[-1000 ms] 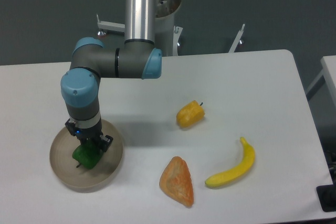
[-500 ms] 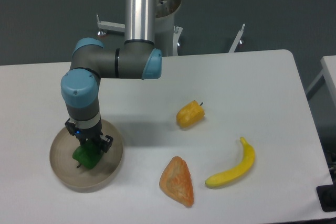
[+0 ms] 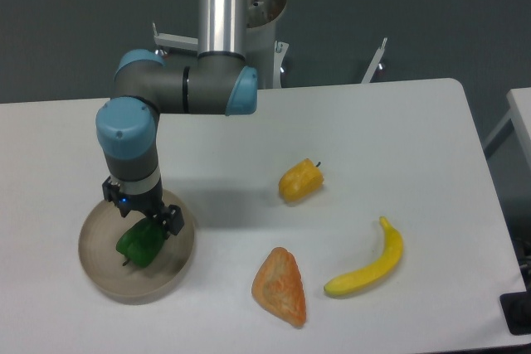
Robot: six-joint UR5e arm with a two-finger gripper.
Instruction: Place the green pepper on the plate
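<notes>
Lower left of frame: the green pepper point(image 3: 139, 243) rests on the plate point(image 3: 98, 269). My gripper point(image 3: 146, 223) has lifted since a second ago, fingers spread, holding nothing. Placement looks complete.

A yellow pepper point(image 3: 301, 181), a banana point(image 3: 369, 261) and an orange triangular pastry point(image 3: 280, 285) lie apart on the white worktop point(image 3: 390, 130).

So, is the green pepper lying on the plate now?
Yes, the green pepper rests inside the plate, just under the pincer.
</notes>
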